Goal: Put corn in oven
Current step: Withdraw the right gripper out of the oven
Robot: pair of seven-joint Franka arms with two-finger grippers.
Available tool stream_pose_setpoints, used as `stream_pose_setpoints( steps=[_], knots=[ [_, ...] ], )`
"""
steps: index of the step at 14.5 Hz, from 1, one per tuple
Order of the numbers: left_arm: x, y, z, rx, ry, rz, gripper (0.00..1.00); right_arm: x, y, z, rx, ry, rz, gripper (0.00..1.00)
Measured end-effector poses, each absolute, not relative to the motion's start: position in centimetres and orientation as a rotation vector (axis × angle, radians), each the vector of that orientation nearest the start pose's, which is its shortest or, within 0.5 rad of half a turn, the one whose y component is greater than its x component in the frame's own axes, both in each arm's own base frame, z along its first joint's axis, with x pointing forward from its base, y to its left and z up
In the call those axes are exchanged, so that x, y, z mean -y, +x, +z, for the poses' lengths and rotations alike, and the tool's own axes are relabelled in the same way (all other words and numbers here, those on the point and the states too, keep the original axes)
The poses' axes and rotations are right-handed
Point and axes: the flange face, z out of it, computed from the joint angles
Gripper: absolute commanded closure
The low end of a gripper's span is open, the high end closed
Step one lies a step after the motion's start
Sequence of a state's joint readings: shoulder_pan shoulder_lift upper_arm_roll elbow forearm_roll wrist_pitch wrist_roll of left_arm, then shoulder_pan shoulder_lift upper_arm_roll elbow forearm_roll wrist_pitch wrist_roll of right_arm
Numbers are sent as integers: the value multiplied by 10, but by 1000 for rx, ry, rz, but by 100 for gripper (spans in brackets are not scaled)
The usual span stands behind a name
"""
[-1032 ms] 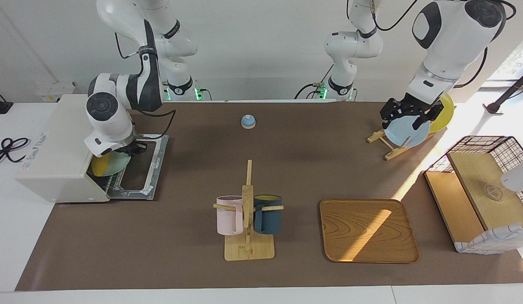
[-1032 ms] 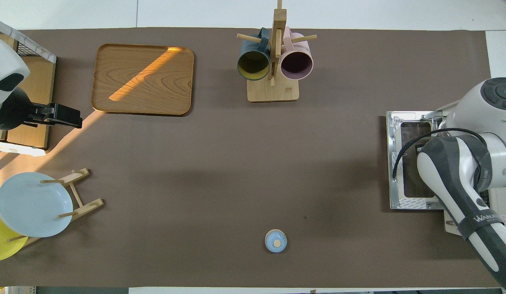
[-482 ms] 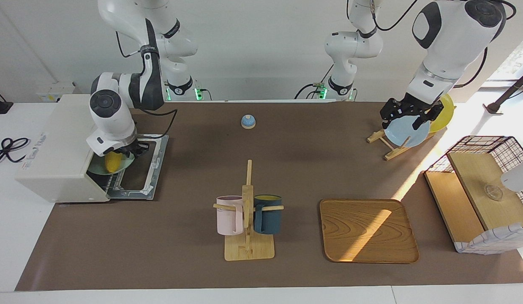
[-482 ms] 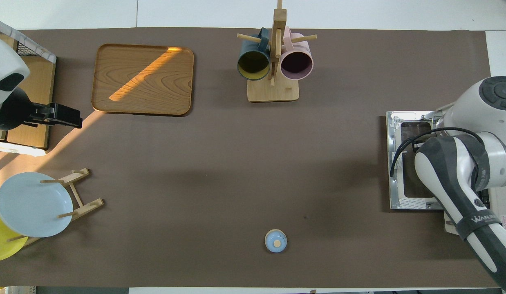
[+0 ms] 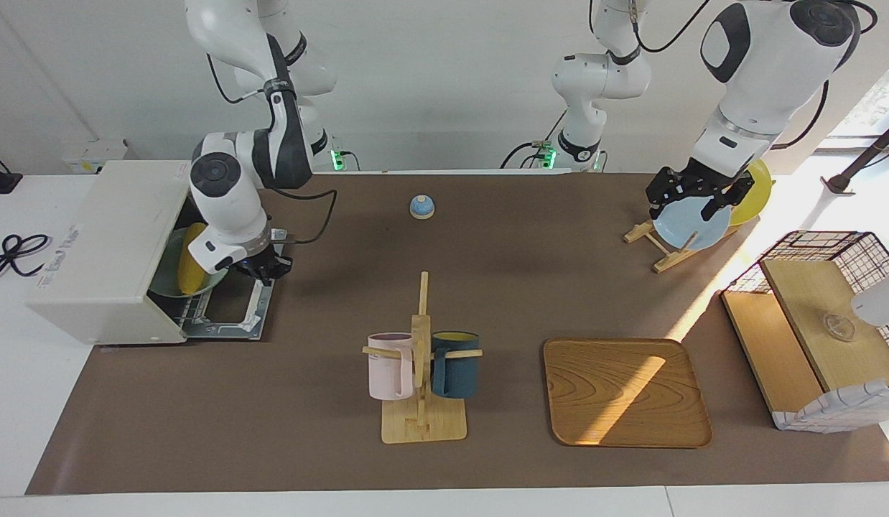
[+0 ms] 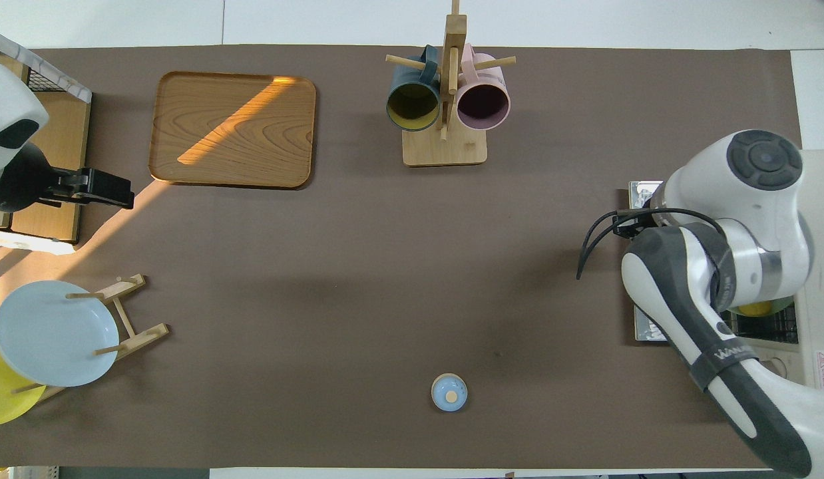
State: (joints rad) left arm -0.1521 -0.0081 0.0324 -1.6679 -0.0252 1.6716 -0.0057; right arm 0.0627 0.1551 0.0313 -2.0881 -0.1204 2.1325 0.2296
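The off-white oven (image 5: 100,244) stands at the right arm's end of the table, its glass door (image 5: 233,316) folded down flat. The yellow corn (image 5: 189,267) lies on a pale green plate (image 5: 207,278) on the wire rack inside the oven. A sliver of the corn shows in the overhead view (image 6: 757,309) under the right arm. My right gripper (image 5: 263,267) is shut and empty, over the oven door's edge, clear of the corn. My left gripper (image 5: 690,202) waits open high between the plate rack and the wooden tray.
A mug stand (image 5: 421,402) with a pink and a dark blue mug is mid-table. A wooden tray (image 5: 626,393) lies beside it. A small blue bell (image 5: 421,207) sits near the robots. A wire basket (image 5: 825,316) stands at the left arm's end.
My right gripper has let go of the corn and drawn back out of the oven toward the table's middle. The corn stays on the plate inside. The left arm has not moved.
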Motion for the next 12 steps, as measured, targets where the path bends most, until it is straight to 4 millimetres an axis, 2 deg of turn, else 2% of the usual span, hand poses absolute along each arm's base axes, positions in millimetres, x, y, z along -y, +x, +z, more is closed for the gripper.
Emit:
stream_pose_setpoints(
  steps=[2, 4, 9, 12],
  knots=[
    [69, 555, 592, -177, -3163, -16, 0, -61, 553, 318, -139, -3248, 195, 100],
    [69, 555, 592, -177, -3163, -16, 0, -61, 551, 304, -147, -3250, 226, 100],
    [69, 555, 592, -177, -3163, -16, 0, -46, 548, 298, -24, -3368, 237, 100],
    [69, 555, 592, -177, -3163, -16, 0, -51, 546, 297, 41, -3402, 244, 100]
  ],
)
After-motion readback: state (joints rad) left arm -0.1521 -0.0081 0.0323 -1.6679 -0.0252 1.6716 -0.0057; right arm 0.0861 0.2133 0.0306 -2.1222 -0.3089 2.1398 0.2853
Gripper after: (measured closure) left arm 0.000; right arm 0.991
